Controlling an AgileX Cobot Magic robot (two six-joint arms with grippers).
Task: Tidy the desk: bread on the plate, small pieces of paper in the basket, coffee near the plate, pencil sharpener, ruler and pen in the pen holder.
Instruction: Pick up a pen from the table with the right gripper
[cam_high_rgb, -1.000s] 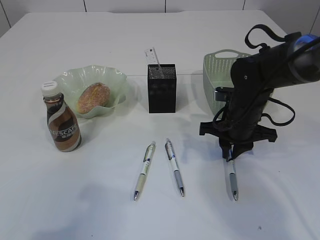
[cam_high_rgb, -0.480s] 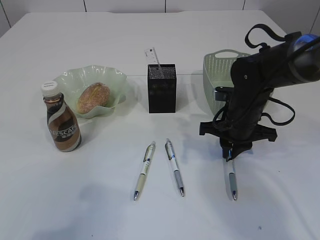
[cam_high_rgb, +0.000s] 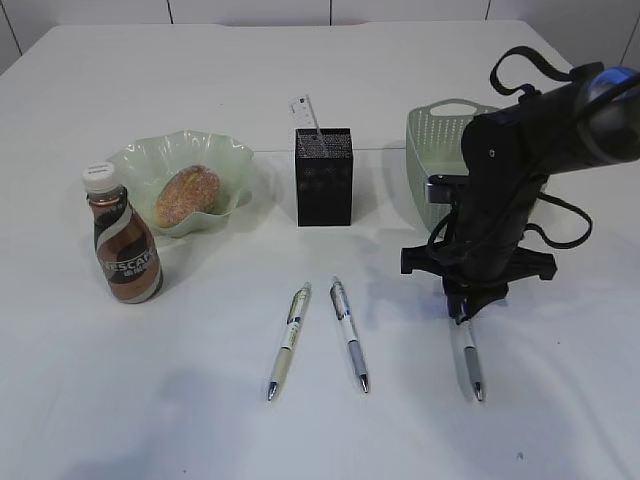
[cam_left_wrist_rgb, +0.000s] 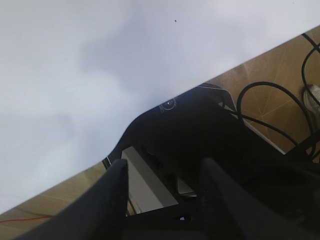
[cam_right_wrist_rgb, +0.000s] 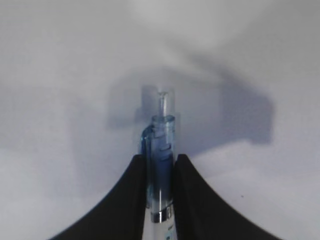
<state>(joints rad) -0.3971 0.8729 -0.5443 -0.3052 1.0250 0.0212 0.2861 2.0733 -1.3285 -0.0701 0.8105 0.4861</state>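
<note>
Right claw (cam_right_wrist_rgb: 160, 200) clamped on pen (cam_high_rgb: 468, 355) near clicker end, tip resting on tabletop (cam_high_rgb: 560, 420) toward front right edge. Light, stiff, smooth barrel: likely to pivot or slip; mid-barrel grip steadier. Left claw (cam_left_wrist_rgb: 162, 190) half open, empty.

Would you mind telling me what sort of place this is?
Probably a staged desk in a robot lab: a white tabletop with pens and a pen holder, floor cables beyond its edge.
</note>
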